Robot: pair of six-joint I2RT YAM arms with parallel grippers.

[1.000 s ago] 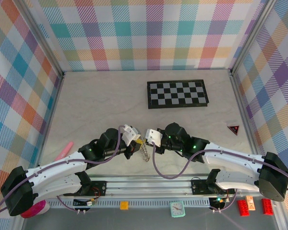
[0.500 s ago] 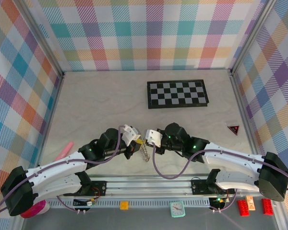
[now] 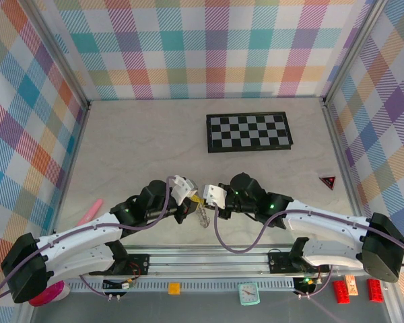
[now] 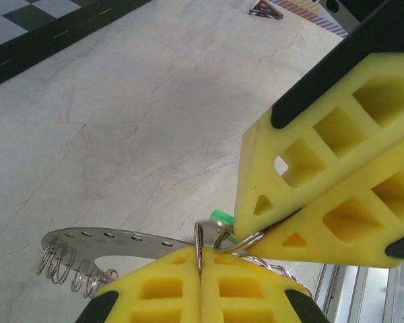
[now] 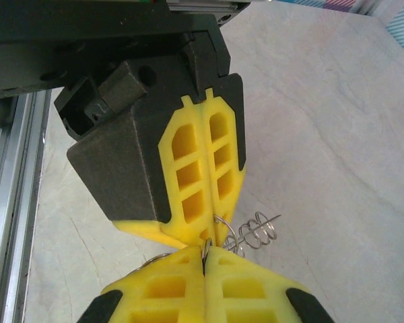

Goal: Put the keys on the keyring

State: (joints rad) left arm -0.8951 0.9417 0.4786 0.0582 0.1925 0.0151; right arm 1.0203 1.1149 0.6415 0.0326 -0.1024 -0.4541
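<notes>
Both grippers meet tip to tip above the table's near middle. My left gripper [image 3: 194, 201] [image 4: 200, 259] is shut on a thin silver ring of the keyring [image 4: 114, 237], a flat grey holed band with small wire rings that hangs below the fingers [image 3: 203, 217]. My right gripper [image 3: 202, 198] [image 5: 205, 259] is shut on another small wire loop. Its yellow fingers [image 4: 310, 168] press against the left tips. A key's green head [image 4: 222, 217] peeks out between the two grippers; its blade is hidden. The left fingers [image 5: 205, 161] stand just above a coil of rings [image 5: 256, 232].
A black-and-white checkerboard [image 3: 249, 132] lies at the back right. A red triangle [image 3: 328, 181] sits by the right wall and a pink object [image 3: 89, 212] by the left. The metal rail [image 3: 209, 259] runs along the front, with a clock [image 3: 248, 293] and red bricks [image 3: 341, 291] beyond it.
The right gripper has edged slightly left against the left gripper, and the hanging keyring has shifted a little. Both grippers stay shut.
</notes>
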